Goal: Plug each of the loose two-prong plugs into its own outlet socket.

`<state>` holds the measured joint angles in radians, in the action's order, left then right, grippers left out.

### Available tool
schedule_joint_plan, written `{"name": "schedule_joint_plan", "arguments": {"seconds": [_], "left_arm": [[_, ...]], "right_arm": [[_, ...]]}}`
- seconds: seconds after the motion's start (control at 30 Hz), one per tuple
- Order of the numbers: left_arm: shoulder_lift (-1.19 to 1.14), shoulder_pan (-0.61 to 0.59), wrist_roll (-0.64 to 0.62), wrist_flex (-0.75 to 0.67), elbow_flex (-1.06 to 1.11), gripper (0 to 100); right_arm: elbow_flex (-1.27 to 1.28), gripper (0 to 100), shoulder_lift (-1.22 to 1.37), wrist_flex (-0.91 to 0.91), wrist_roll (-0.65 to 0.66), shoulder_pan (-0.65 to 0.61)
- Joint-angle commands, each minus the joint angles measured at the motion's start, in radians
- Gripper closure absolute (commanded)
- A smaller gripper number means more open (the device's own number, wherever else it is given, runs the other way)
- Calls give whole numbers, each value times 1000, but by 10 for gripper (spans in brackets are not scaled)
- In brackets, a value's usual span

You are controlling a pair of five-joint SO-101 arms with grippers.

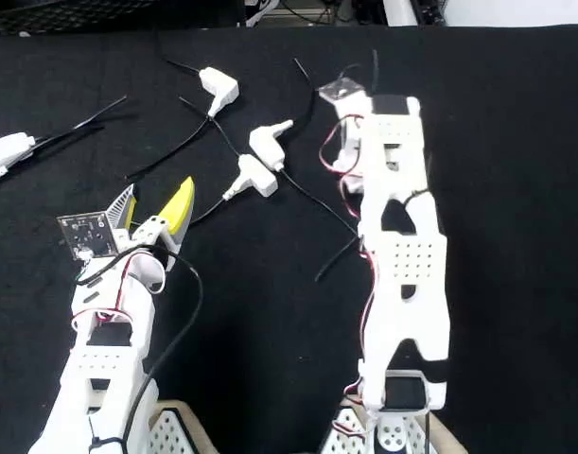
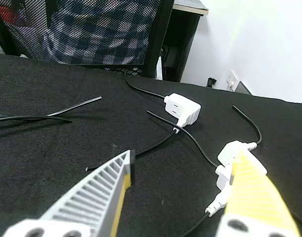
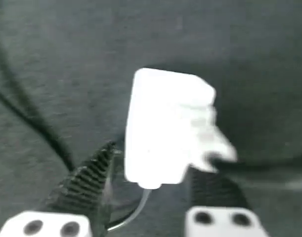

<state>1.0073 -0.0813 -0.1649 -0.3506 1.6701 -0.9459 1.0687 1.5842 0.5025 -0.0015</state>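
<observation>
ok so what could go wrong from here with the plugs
The open left gripper sits near two plugs lying close together, the near plug and the far plug; closing on one may knock the other. The thin black cords cross each other, so lifting one piece could drag a neighbour. I cannot tell how firmly the right gripper has the white piece; it might slip.
</observation>
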Motion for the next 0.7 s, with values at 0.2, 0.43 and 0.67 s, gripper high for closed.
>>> {"name": "schedule_joint_plan", "arguments": {"seconds": [0.2, 0.43, 0.67], "left_arm": [[20, -5, -5, -17, 19, 682], [20, -5, -5, -17, 19, 682], [20, -5, -5, -17, 19, 681]], "right_arm": [[-343, 987, 143, 20, -5, -21], [-538, 986, 148, -68, -6, -97], [-519, 983, 165, -239, -91, -140]]}}
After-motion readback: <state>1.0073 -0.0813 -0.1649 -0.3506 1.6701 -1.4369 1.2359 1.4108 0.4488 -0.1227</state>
